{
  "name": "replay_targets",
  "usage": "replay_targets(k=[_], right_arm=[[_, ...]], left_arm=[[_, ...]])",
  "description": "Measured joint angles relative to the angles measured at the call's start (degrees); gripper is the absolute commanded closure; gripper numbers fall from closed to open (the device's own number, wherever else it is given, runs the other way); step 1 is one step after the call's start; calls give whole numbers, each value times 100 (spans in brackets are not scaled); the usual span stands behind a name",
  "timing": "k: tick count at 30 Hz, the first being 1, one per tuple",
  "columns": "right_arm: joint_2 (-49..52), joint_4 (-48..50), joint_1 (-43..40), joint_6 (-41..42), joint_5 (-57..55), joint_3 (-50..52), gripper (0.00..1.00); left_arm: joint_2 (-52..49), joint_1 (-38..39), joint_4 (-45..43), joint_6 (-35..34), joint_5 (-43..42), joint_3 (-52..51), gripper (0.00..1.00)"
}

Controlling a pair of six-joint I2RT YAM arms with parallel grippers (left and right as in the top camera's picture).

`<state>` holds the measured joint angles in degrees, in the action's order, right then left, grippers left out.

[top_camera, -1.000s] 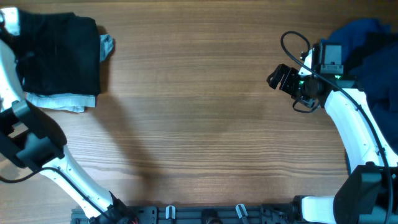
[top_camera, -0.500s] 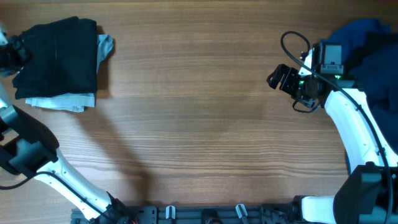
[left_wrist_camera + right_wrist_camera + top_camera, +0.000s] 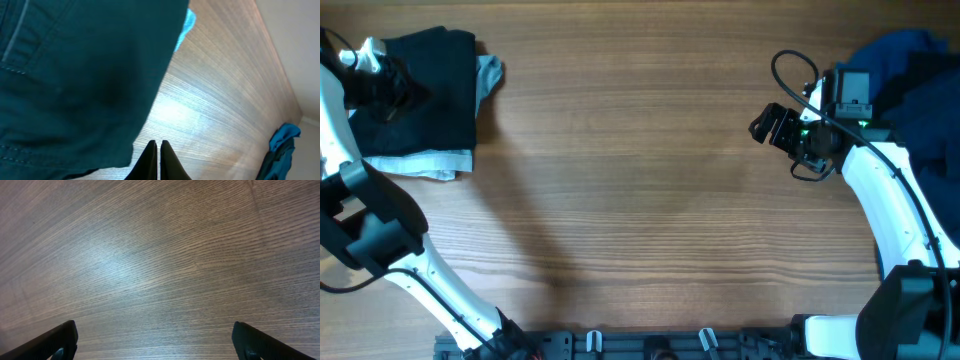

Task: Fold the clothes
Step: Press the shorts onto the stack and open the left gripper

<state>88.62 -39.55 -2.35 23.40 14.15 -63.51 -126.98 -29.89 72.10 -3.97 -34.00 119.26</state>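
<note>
The clothes lie in two heaps. At the far left, folded black shorts (image 3: 435, 95) rest on a pale blue denim piece (image 3: 420, 163). My left gripper (image 3: 398, 90) hangs over the shorts' left part. In the left wrist view the dark shorts (image 3: 75, 75) fill the left side, and the left gripper (image 3: 156, 146) is shut with nothing between its fingers, its tips beside the cloth's edge over bare wood. Royal-blue and navy garments (image 3: 910, 70) are piled at the far right. My right gripper (image 3: 770, 125) is open just left of that pile, and in its wrist view the right gripper (image 3: 156, 340) has only wood beneath it.
The wooden table (image 3: 640, 200) stretches between the two heaps. A corner of the denim piece (image 3: 187, 22) pokes out past the shorts. The blue pile (image 3: 282, 147) shows far across the table in the left wrist view. A black cable (image 3: 790, 70) loops above the right wrist.
My left gripper has closed and swung from the table's far-left edge rightward over the black shorts. The right arm has not moved.
</note>
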Motion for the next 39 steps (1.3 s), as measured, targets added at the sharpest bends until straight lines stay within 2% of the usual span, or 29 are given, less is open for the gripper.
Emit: replay_targets(k=[6,10,15,22,27,31,37,39], right_arm=[[0,0,0,0,0,0,0],[0,0,0,0,0,0,0],[0,0,0,0,0,0,0],[0,0,0,0,0,0,0],[0,0,0,0,0,0,0],[0,0,0,0,0,0,0],[0,-2,0,0,0,0,0],[0,0,0,0,0,0,0]], left_arm=[[-544,-210,20,201,0,-372,89],[-844,-369,9,243,-96,-599,91],[-846,-638,-22,402,-833,-643,94],[-319,-1158,-466,402,-1390,-476,89],[-267,-1593,-518,356,-949,-402,79],[-313,-1696,-568,214,-514,-402,79],[-549,-1735,-684,-367,326,-402,80],[-616,-1742,-708,-455,535,-402,84]])
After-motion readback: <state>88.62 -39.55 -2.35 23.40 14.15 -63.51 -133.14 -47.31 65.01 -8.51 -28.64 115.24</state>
